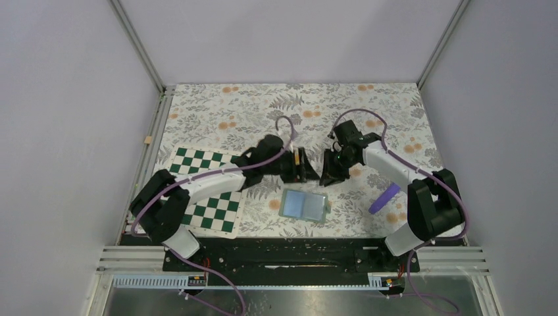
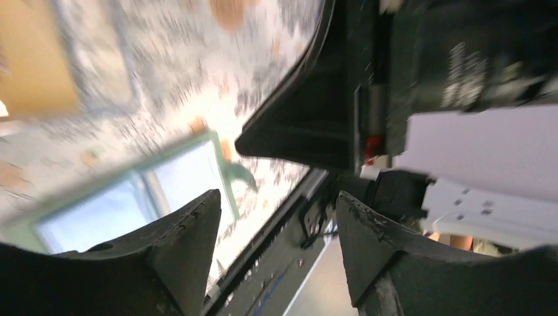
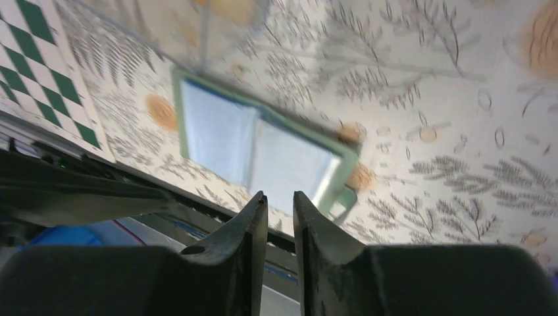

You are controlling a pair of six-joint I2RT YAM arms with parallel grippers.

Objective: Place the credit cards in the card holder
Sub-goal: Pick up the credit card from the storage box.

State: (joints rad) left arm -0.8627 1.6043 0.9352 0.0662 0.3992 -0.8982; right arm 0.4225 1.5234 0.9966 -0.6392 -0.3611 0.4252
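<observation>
The card holder (image 1: 304,205) lies open on the floral cloth, pale blue with a green rim, just in front of both grippers. It also shows blurred in the left wrist view (image 2: 125,201) and sharper in the right wrist view (image 3: 263,148). Orange-yellow credit cards lie flat in a clear tray on the table beneath my left gripper (image 1: 304,170). In the left wrist view the left gripper (image 2: 278,204) is open and empty, with a blurred orange patch (image 2: 33,59) at the upper left. My right gripper (image 1: 327,178) (image 3: 279,197) has its jaws a narrow gap apart, holding nothing.
A green-and-white chequered board (image 1: 207,191) lies at the left under the left arm and appears in the right wrist view (image 3: 39,66). A purple piece (image 1: 385,197) sits beside the right arm. The black base rail (image 1: 283,253) runs along the near edge.
</observation>
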